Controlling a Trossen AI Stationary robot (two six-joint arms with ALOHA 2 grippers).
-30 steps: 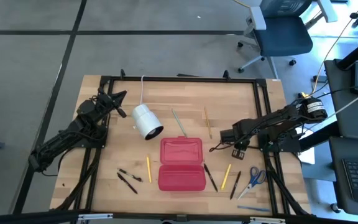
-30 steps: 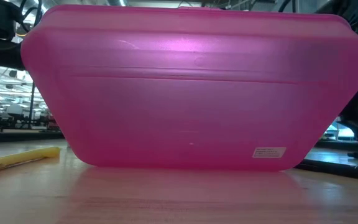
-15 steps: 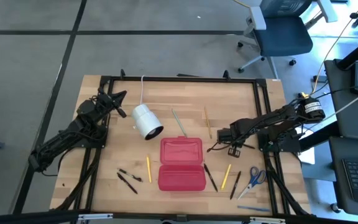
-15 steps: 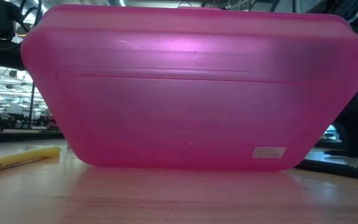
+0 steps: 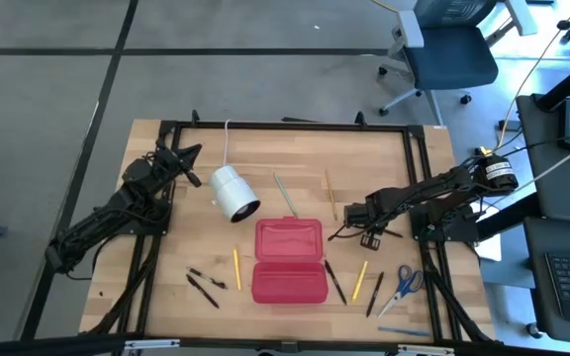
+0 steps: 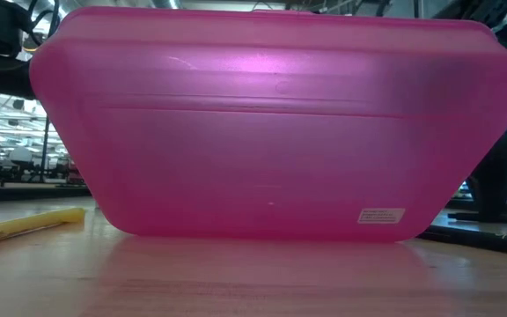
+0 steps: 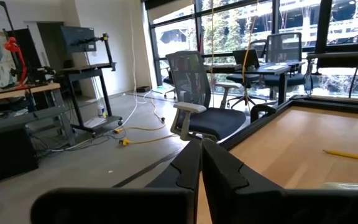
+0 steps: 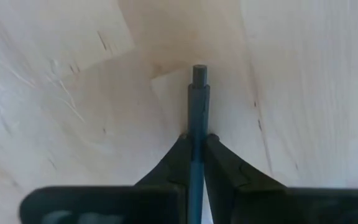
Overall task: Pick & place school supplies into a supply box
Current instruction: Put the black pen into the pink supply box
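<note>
Right now, right end effector (image 5: 372, 225): sat low over the desk (image 5: 295, 153), just right of the red supply box, its fingers (image 8: 219, 160) clenched on a dark pen (image 8: 197, 118); the right wrist view showed the pen's shaft pinched between them above bare wood.
Left end effector (image 5: 194, 151): rested at the desk's far left corner, well apart from the supplies, fingers (image 7: 225, 168) pressed together on nothing.
Supply box (image 5: 289, 261): lay open at the middle of the desk's near half, both halves flat; in the low view its pink wall (image 6: 271, 132) filled most of the picture.
Yellow pencil (image 5: 237, 268): lay just left of the box, and showed at the left edge of the low view (image 6: 25, 224).
Black pens (image 5: 204, 284): two lay further left, near the front edge.
Right-side supplies: a black pen (image 5: 334, 281), a yellow pencil (image 5: 360, 280) and another black pen (image 5: 375, 294) lay beside the box.
Blue-handled scissors (image 5: 402, 283): lay near the right edge.
Far pencils: a green pencil (image 5: 284, 193) and a wood-coloured pencil (image 5: 331, 194) lay beyond the box.
White cylinder (image 5: 235, 193): lay on its side left of the green pencil.
</note>
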